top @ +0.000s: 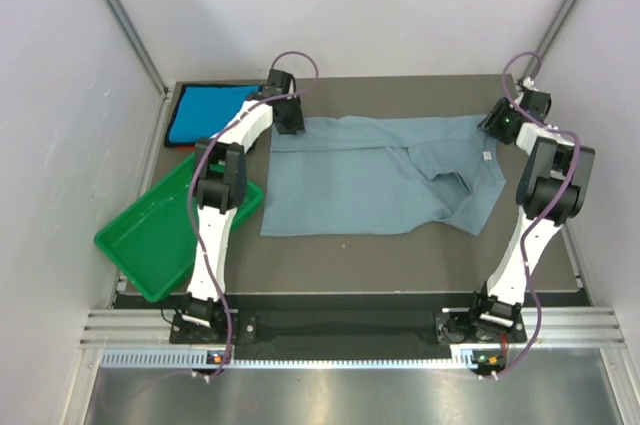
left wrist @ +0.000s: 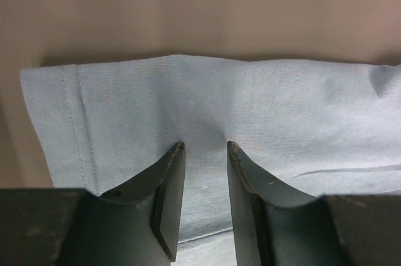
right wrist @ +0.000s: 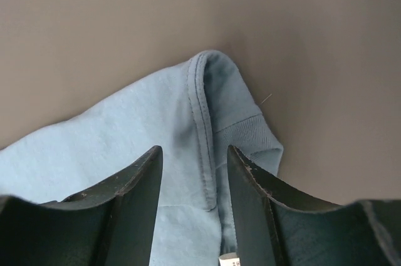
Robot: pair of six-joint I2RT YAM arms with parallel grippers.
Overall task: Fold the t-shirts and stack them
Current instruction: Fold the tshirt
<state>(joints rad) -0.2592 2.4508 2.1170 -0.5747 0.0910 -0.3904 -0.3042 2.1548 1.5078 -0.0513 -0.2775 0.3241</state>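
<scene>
Across the middle of the table (top: 400, 255): grey-blue t-shirt (top: 350, 185), spread mostly flat, right end rumpled and doubled over. Everything below is placed relative to it.

- Green tray (top: 140, 240): off its near-left corner, skewed. Very close; contact unclear from the top view.
- Turquoise t-shirt (top: 205, 115): just beyond its far-left corner, lying as a flat rectangle, looks already folded.
- Left gripper (left wrist: 203, 146): down on its far-left corner, just inside the stitched hem (left wrist: 78, 122). Jaws stand apart, tips pressed into the cloth with a small pucker between them. Nothing clamped that the wrist view shows.
- Right gripper (right wrist: 193, 150): at its far-right end. Jaws apart, straddling a rolled seam (right wrist: 202, 109), not closed on it.
- White tag (top: 485, 155): on that same right end, a little nearer than the right gripper.

Handling, as a judgement: light, limp knit with no stiffness. It will drape, sag between two holds and drag on the table. A single-layer pinch could slip out. The best holds are probably the hem and the seam, since these are thicker, doubled and give the pads an edge. Both far corners should be taken together so the far edge lifts level. One risk is the bunched right end, where the jaws may catch extra layers and skew the fold.
</scene>
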